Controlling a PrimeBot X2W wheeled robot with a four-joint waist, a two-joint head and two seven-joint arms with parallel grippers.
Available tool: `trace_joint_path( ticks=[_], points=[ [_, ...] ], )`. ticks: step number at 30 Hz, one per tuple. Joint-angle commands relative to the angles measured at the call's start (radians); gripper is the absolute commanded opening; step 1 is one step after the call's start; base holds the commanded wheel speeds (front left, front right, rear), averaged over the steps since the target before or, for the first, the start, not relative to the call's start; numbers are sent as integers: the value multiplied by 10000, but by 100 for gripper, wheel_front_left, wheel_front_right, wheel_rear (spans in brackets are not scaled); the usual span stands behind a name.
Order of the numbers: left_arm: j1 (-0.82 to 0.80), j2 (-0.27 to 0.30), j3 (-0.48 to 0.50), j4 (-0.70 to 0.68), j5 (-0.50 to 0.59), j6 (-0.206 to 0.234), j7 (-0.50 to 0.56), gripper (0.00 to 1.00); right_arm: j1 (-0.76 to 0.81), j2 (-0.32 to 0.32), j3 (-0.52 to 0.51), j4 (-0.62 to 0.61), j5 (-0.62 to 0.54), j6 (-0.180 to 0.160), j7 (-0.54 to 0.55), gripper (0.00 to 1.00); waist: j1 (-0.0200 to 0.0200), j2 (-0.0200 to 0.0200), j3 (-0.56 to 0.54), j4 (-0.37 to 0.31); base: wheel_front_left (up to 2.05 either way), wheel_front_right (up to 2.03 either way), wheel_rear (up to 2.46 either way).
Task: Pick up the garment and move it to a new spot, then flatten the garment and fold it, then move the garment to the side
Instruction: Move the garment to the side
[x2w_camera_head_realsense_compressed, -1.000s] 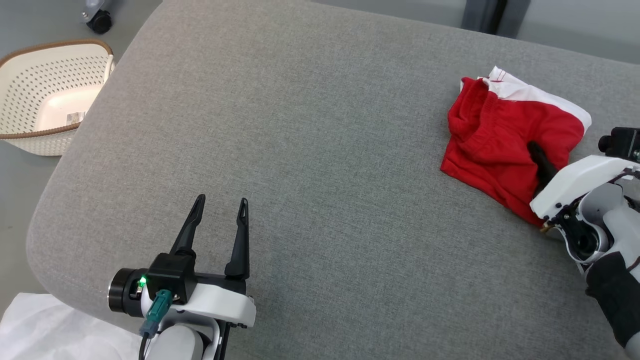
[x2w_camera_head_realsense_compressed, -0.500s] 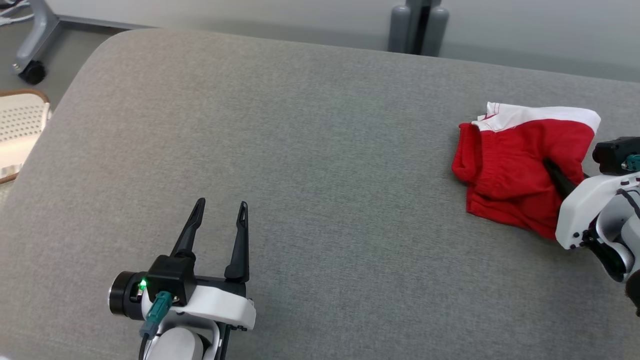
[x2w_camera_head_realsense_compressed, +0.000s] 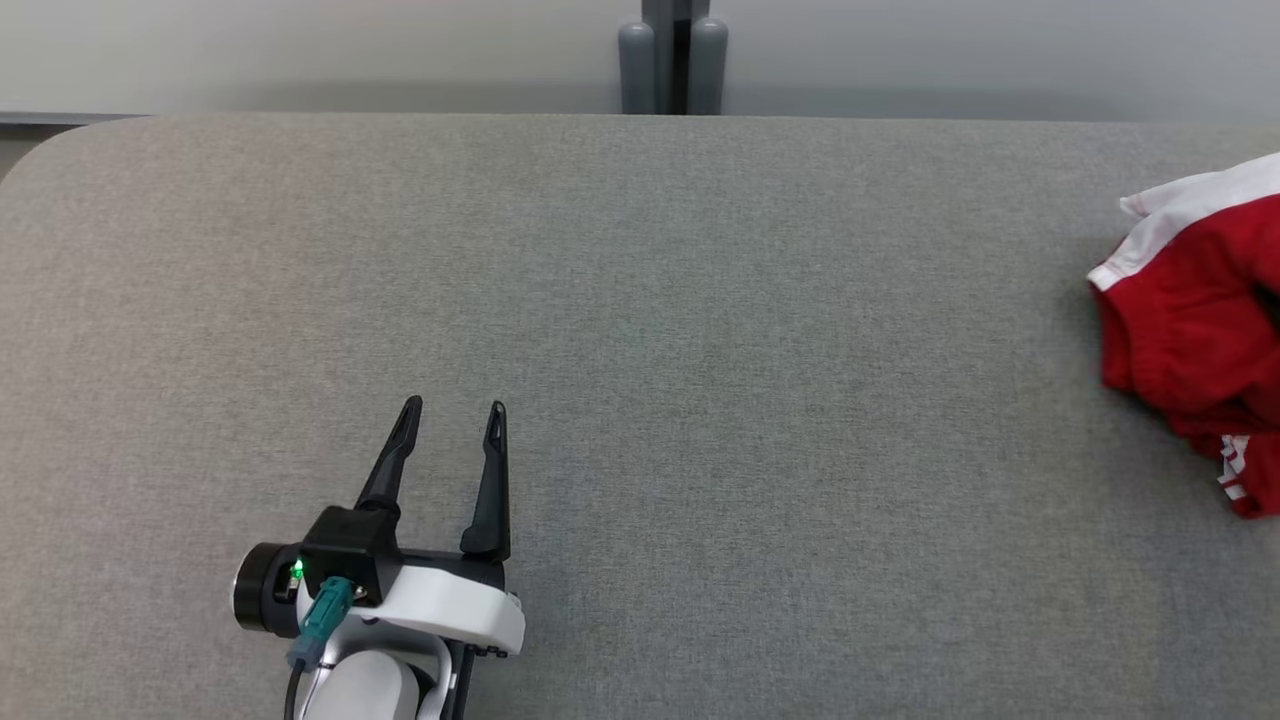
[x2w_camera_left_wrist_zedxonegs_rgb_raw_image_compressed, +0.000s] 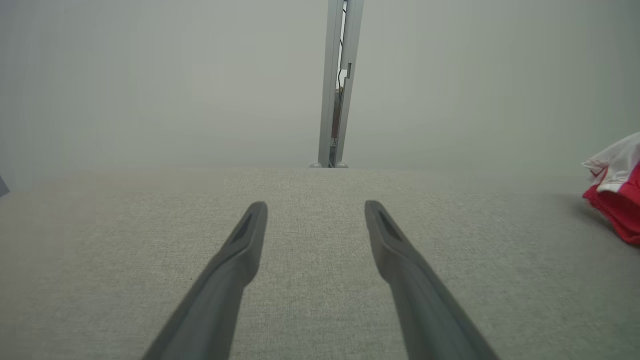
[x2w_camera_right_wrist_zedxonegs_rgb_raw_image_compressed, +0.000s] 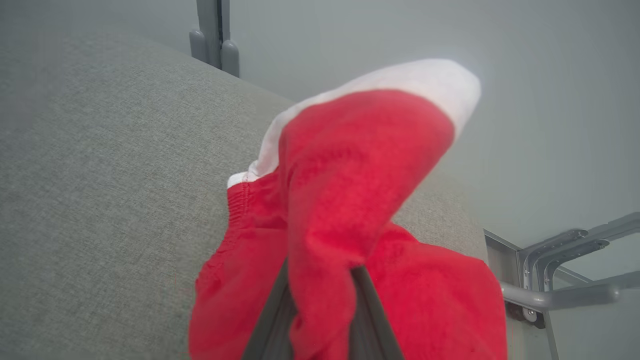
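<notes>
The grey padded surface (x2w_camera_head_realsense_compressed: 640, 300) spread below a pale wall (x2w_camera_head_realsense_compressed: 300, 50). The red-and-white garment (x2w_camera_head_realsense_compressed: 1190, 330) sat at the head view's right edge, pinched in the right claw (x2w_camera_right_wrist_zedxonegs_rgb_raw_image_compressed: 320, 320). The left claw (x2w_camera_head_realsense_compressed: 452, 420), lower left, gaped empty, well apart.

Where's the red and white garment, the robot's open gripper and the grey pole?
Red and white fabric garment (x2w_camera_head_realsense_compressed: 1180, 320): head view, on its red cloth.
Left gripper with two long dark fingers (x2w_camera_head_realsense_compressed: 455, 403): head view, midway between its fingertips.
Grey upright pole (x2w_camera_head_realsense_compressed: 672, 60): head view, near its foot.
</notes>
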Motion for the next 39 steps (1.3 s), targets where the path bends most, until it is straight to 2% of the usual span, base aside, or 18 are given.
trace_joint_path(
  ticks=[1, 7, 13, 26, 27, 28, 29, 34, 39],
  points=[
    [-227, 43, 21, 19, -27, 33, -24, 100, -133, -71, -54, -78, 52, 2, 60, 0, 0, 0, 113, -166, 0, 0, 0],
    [-457, 40, -25, 2, -67, 45, -24, 100, -166, -897, -359, -65, 113, 1, 112, 0, 0, 0, 534, -409, 0, 0, 0],
    [-852, 42, -137, 22, 26, -85, -24, 100, -274, -1215, -610, 784, -169, 1, 154, 0, 0, 0, 1245, -368, 0, 0, 0],
    [-1442, 36, -218, 75, 26, -121, -24, 100, -856, -906, -682, 3241, -2027, 1, -324, 0, 0, 0, 2435, 128, 0, 0, 0],
    [-1449, 37, -230, 86, 37, -117, -24, 100, -847, -841, -690, 3352, -2127, 1, -382, 26, 0, 0, 2457, 142, 0, 0, 0],
    [-1460, 37, -247, 98, 40, -110, -24, 100, -857, -780, -704, 3486, -2202, 2, -442, 71, 0, 0, 2470, 153, 0, 0, 0],
    [-1488, 39, -266, 110, 50, -97, -24, 100, -898, -750, -737, 3614, -2251, 1, -470, 100, 0, 0, 2475, 161, 0, 0, 0],
    [-1556, 40, -323, 153, 60, -34, -24, 100, -984, -394, -870, 4179, -2427, 2, -577, 100, 0, 0, 2360, 136, 0, 0, 0],
    [-1434, 40, -288, 207, 85, -23, -24, 100, -1260, -404, -811, 4578, -2714, 1, -600, 100, 0, 0, 2098, 49, 0, 0, 0]
  ],
)
